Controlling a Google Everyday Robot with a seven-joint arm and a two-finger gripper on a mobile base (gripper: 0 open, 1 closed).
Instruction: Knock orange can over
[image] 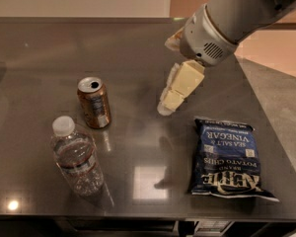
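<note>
The orange can point(94, 102) stands upright on the dark tabletop point(39, 48), left of centre, silver top and its opening facing up. The pincer point(166, 106) hangs to the can's right, apart from it, angled down with its pale tip low over the surface – it is open. A clear water bottle point(75, 157) stands near the can at the front left, and a blue chip bag point(227, 159) lies flat at the right – well clear of the can

Pincer point(167, 101) hangs right of orange can point(94, 103).
</note>
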